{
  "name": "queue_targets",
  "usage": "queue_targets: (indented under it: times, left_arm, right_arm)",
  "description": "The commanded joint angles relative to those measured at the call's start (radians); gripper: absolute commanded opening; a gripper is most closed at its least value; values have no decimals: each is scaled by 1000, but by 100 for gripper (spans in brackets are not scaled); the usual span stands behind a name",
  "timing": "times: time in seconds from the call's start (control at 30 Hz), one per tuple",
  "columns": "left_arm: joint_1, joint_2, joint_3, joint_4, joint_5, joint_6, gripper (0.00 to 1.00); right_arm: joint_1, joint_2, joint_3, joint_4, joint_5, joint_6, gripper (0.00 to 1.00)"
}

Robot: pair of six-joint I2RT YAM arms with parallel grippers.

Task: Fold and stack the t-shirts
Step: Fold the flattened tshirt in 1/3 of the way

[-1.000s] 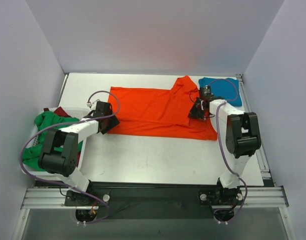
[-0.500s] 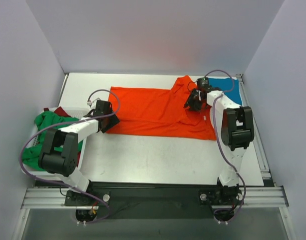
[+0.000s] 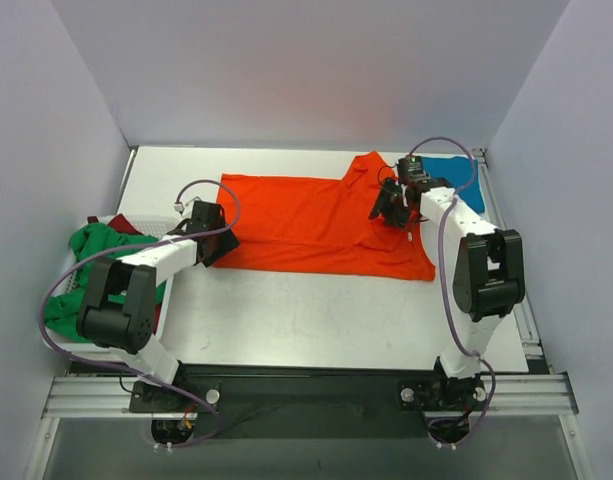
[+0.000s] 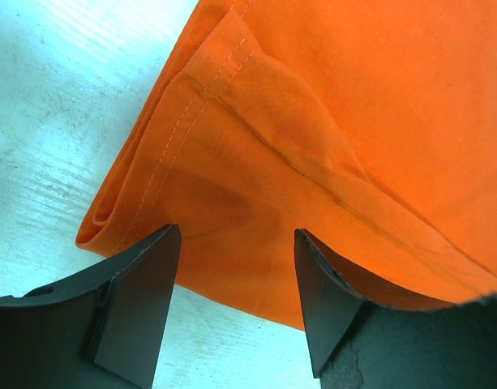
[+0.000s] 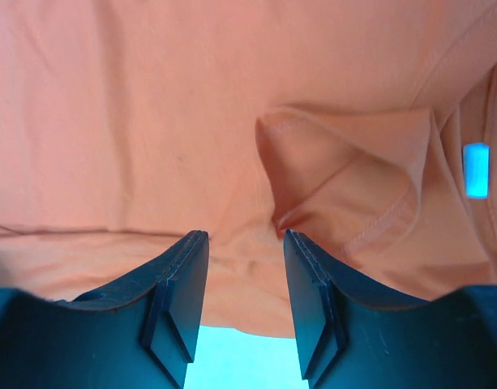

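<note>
Bright orange-red cloth t-shirt (image 3: 306, 225) lies flat across the mid counter (image 3: 316, 315). A bare white strip runs between its near hem and the arm bases (image 3: 176, 395), passable side to side. Left edge taken by a white plastic lattice basket (image 3: 144, 226) heaped with a green t-shirt (image 3: 81, 250). Teal blue t-shirt (image 3: 456, 172) fills the far right corner. Pale grey walls (image 3: 286, 70) shut in three sides.

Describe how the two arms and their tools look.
The left arm and right arm have white links, bulky black joint housings and a looping purple cable each. The left tool and right tool each have two flat black wedge-shaped fingers.
</note>
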Motion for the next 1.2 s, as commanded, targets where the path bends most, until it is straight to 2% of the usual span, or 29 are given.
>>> queue_targets:
  times: [0.0,0.33,0.57,0.67,0.93,1.17]
  left_arm:
    - [7,-8,38,-1,4,10,68]
    - [7,-15,39,-9,0,12,68]
    - [9,-17,46,-12,-3,12,68]
    - [9,-12,49,-12,0,12,69]
    - [15,-8,52,-7,3,13,68]
    - [18,-3,50,-9,7,15,68]
  right_arm:
    - [21,-29,-40,-39,44,-25,43]
    - [45,63,6,-39,28,-40,41]
    - [53,112,75,-71,27,-45,30]
    - [58,120,94,-79,30,-48,28]
    - [71,169,163,-102,5,-56,11]
    - [97,232,262,-134,-12,-66,7]
